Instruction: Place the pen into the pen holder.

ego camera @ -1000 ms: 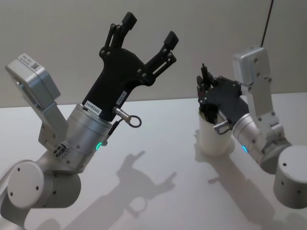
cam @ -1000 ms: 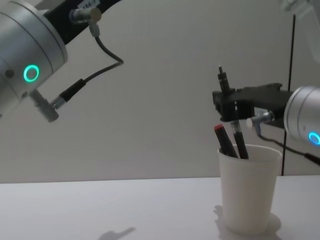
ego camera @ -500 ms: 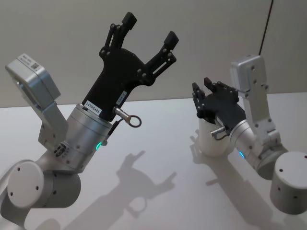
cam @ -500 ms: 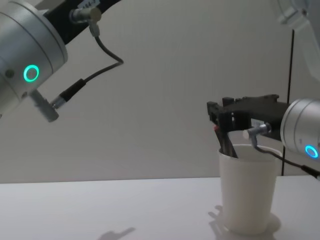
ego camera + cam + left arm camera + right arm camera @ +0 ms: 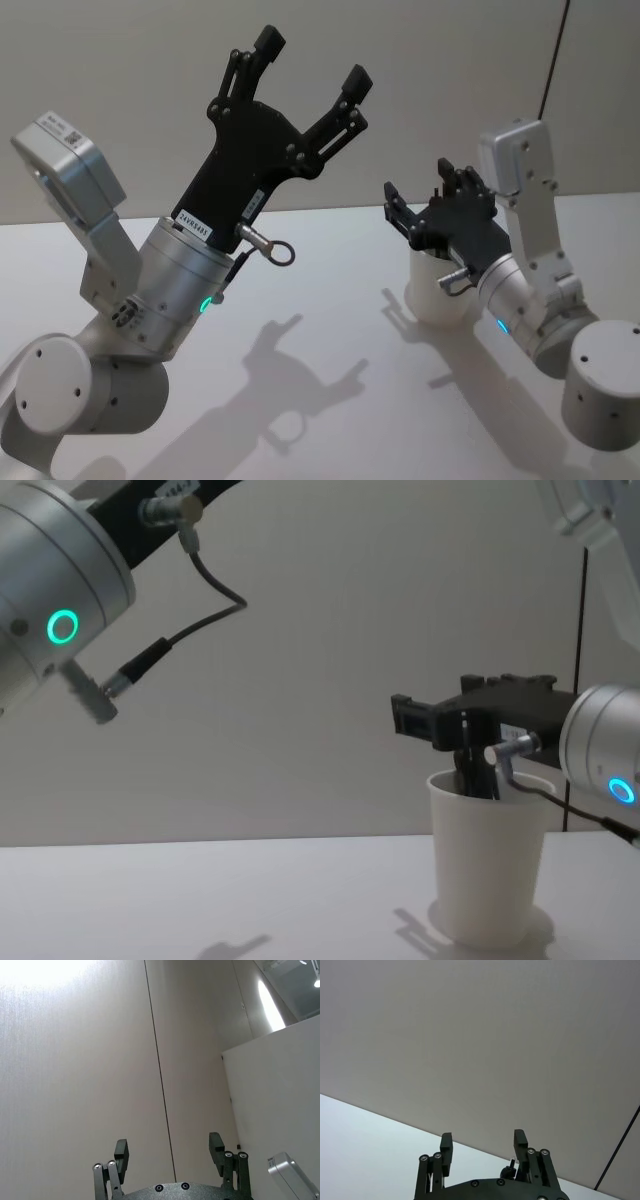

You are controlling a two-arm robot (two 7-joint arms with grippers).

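The white pen holder [image 5: 487, 860] is standing on the table [image 5: 200, 900] with dark pens [image 5: 470, 770] sticking up inside. The right gripper [image 5: 418, 198] is hovering just above its rim, fingers spread wide and empty. The left gripper [image 5: 308, 62] is raised high, also wide apart.

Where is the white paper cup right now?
The pen holder stands on the table at the robot's right, directly beneath the open right gripper, with dark pens poking out.

Plain white pen holder [image 5: 487, 865], black pincers
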